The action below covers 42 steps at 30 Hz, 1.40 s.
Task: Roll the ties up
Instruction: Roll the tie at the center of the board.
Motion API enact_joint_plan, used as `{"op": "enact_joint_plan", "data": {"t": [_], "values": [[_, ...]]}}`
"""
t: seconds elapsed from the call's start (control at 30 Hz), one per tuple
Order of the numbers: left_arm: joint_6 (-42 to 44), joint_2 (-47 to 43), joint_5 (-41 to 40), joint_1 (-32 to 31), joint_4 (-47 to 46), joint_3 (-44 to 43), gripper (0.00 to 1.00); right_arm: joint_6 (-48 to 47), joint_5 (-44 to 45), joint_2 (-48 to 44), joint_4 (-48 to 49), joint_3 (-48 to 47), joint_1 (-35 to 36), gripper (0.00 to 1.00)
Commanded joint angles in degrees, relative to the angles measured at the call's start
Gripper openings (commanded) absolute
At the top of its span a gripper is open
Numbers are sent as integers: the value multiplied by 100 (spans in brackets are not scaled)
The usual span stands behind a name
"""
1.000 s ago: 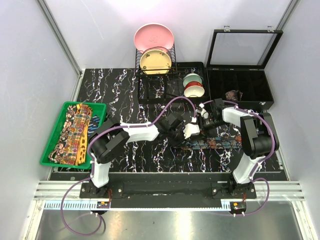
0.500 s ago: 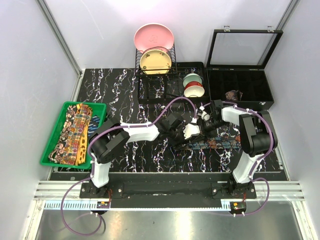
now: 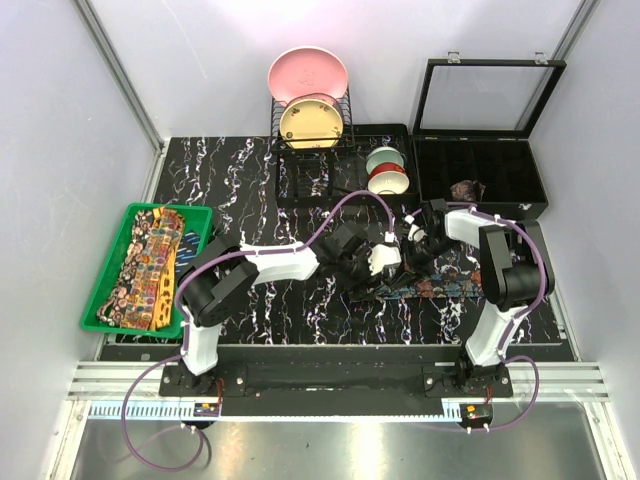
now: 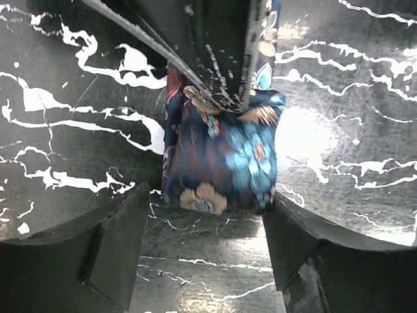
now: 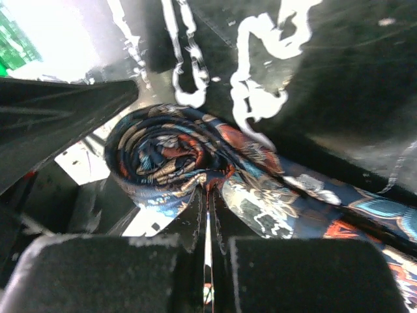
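On the table (image 3: 240, 170), blue floral tie (image 5: 166, 153) lies half-coiled.

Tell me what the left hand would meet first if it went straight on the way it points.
The rolled end of the dark blue tie, directly ahead between the open fingers of the left hand. Depth is hard to judge, but nothing nearer shows.

The black marbled table (image 3: 240, 170) carries a green tray (image 3: 100, 285) at left, a dish rack (image 3: 300, 182), stacked bowls (image 3: 387, 172), an open black case (image 3: 500, 208) and a half-rolled dark blue tie (image 3: 440, 288).
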<state>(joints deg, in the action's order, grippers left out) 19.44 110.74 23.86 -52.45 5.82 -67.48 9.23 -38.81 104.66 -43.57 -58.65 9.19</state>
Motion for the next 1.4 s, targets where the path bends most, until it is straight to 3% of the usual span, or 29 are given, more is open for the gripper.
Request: {"op": "enact_joint_plan", "data": {"t": [0.0,0.3,0.63,0.87,1.2,1.37], "values": [[-72,-254,374,6,-336,-239,74,-106,778,282,-178,-252,-23,0],[-195,-649,523,41,-907,323,79,-150,1033,485,-354,-357,-49,0],[-222,-1239,541,199,-1347,1193,83,316,313,775,656,-234,610,0],[-72,-1152,576,279,-1593,1387,84,351,409,1083,789,-155,663,0],[103,-519,831,270,-1752,1132,65,448,-65,1329,1052,-208,663,0],[314,-351,761,270,-1401,1079,45,527,-250,1294,1246,-103,663,0]]}}
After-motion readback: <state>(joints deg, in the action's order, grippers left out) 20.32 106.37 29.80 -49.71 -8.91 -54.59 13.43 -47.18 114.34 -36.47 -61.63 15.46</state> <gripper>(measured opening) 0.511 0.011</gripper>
